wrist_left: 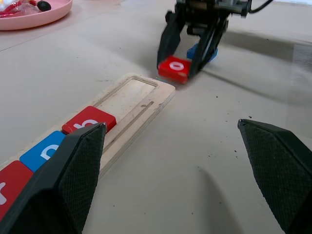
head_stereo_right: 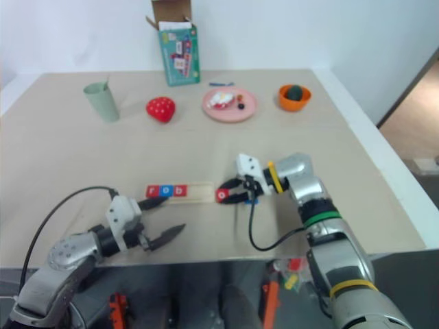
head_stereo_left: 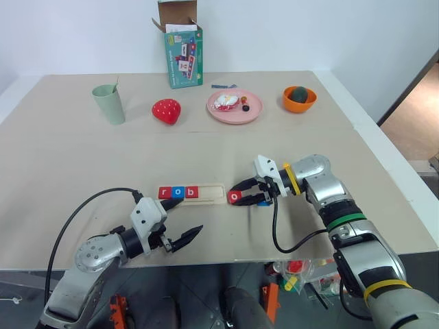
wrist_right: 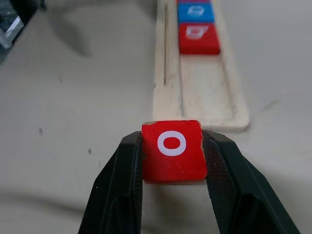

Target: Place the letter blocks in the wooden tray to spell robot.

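Between the fingers of the right hand (wrist_right: 171, 161) sits a red letter block marked o (wrist_right: 172, 150), clamped by its two side faces with the white letter facing up. Just beyond that hand's fingertips lies the near end of the wooden tray (head_stereo_left: 214, 195), and the block is close to that end but not yet over the groove. Whether the block rests on the bench (head_stereo_left: 82, 157) or is lifted slightly clear of it I cannot tell.

Further along the tray from the right hand, three tiles already lie in the groove: a red r (head_stereo_left: 165, 192), a blue o (head_stereo_left: 178, 192) and a red b (head_stereo_left: 191, 192), touching one another. The stretch of groove between the b and the hand is bare, with room for two more tiles. Just behind the right hand's fingers a blue tile (head_stereo_left: 264, 202) lies on the bench, presumably the t.

My reading is that the fourth letter is in hand: the second o has been gripped and is due to go in next to the b. That calls for carrying the tile over the tray's end, keeping it flat and its edges square to the groove, then lowering it beside the b and letting go. Its placement should leave the end space free for the last tile.

Near the left hand (head_stereo_left: 180, 240), whose fingers stand wide apart and hold nothing, is the tray's filled end; it hangs level above the bench
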You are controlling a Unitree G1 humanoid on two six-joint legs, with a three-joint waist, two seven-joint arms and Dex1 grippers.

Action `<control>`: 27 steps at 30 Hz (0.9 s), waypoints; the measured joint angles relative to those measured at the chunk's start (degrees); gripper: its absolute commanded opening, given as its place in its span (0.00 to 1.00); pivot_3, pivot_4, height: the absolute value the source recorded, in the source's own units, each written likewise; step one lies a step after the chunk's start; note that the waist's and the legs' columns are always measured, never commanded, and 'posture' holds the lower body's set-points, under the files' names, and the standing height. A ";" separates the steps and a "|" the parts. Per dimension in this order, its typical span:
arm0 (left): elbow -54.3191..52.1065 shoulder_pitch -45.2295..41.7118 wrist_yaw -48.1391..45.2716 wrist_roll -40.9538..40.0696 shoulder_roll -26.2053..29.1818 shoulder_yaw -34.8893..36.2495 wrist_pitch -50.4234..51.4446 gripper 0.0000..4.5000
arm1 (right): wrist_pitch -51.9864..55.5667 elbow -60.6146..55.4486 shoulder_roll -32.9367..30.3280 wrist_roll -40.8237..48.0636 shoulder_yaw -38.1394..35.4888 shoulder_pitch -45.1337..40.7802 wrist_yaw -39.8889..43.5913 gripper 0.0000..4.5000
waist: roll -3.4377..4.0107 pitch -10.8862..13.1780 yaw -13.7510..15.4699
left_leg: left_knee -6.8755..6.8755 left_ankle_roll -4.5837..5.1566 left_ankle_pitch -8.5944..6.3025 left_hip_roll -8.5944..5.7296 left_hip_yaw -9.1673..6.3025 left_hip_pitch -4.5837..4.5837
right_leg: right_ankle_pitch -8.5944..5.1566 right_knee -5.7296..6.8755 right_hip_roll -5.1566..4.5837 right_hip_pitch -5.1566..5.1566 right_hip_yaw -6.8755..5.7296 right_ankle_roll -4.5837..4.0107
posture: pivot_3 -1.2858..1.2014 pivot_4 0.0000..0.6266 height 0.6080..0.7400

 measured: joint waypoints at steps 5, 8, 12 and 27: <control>0.24 0.00 1.64 -0.30 -1.27 1.20 0.04 1.00 | 11.45 -9.89 0.23 3.44 -1.61 -0.07 -3.37 0.27 | 0.00 0.00 0.02 | 0.00 0.00 0.00 0.01 -0.03 0.00 | 0.00 0.01 0.01 0.00 -0.03 0.00 | 0.52 0.24 1.00; 1.38 -0.19 4.17 -1.24 -3.60 3.45 0.54 1.00 | 14.97 -12.81 2.28 2.91 -0.95 -0.07 -7.30 0.27 | 0.00 -0.01 -0.02 | 0.01 0.00 0.00 0.02 -0.01 0.00 | 0.00 0.01 0.04 -0.02 -0.01 0.00 | 0.52 0.24 1.00; 2.47 -0.79 6.57 -2.68 -5.38 5.37 1.92 1.00 | 16.31 -13.25 6.26 -0.28 2.73 -0.07 -13.33 0.27 | -0.01 -0.01 0.03 | 0.01 -0.05 0.03 0.03 -0.05 -0.04 | 0.01 0.04 0.07 -0.04 -0.05 -0.03 | 0.52 0.24 1.00; 2.52 -0.24 6.96 -4.14 -5.41 6.29 2.74 1.00 | 9.13 -2.09 9.05 -4.92 6.80 -3.37 -15.63 0.27 | -0.02 -0.01 0.03 | 0.02 -0.07 0.04 0.01 -0.03 -0.06 | 0.03 0.01 0.04 -0.04 -0.04 0.01 | 0.52 0.24 1.00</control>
